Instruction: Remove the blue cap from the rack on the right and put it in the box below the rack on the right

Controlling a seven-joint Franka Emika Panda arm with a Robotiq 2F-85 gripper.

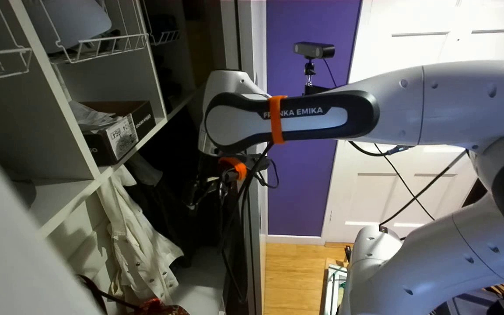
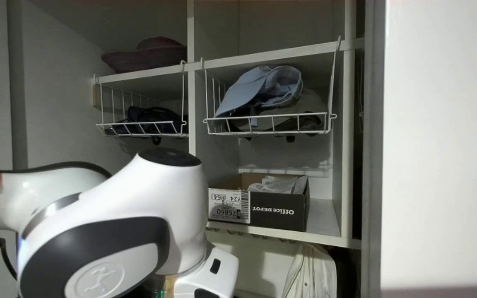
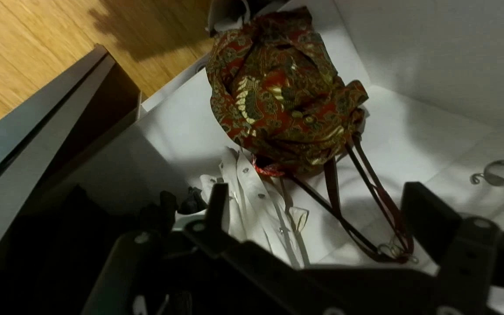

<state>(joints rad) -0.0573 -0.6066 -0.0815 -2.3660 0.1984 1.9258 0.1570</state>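
Toward the upper centre of an exterior view, the blue cap (image 2: 242, 89) is shown in the rack (image 2: 269, 133), a white wire shelf. Its brim is directed to the lower left, the tip near the front lip, and its body is supported by a darker, olive-grey item (image 2: 315, 103), partly hidden. Below the rack, on a white board (image 2: 323, 219), the box (image 2: 278, 211) is placed with its open side upward; a white label is borne at the left of its front, a black panel at the right, and pale packets (image 2: 288, 185) are visible inside. To the left of the rack, dark items (image 2: 153, 115) are contained in a smaller wire basket (image 2: 143, 123); above it, a maroon hat (image 2: 147, 56) is set on a ledge (image 2: 139, 75). The same arrangement of cap, rack and box is seen at the upper left of an exterior view, where the blue cap (image 1: 68, 26) is cut by the top edge.

Along the lower part of the wrist view, the gripper (image 3: 315, 190) is seen with its dark fingers (image 3: 429, 214) spread wide. Through the gap, a brown strap (image 3: 333, 188) and part of a white garment (image 3: 256, 205) are visible. A red-and-gold patterned bag (image 3: 278, 96) is positioned at the upper centre, a metal hook (image 3: 495, 177) is shown near the right edge, and a wooden floor (image 3: 29, 57) is exposed at the upper left. In an exterior view, the gripper (image 1: 207, 197) is located left of centre, partly obscured by shadow.
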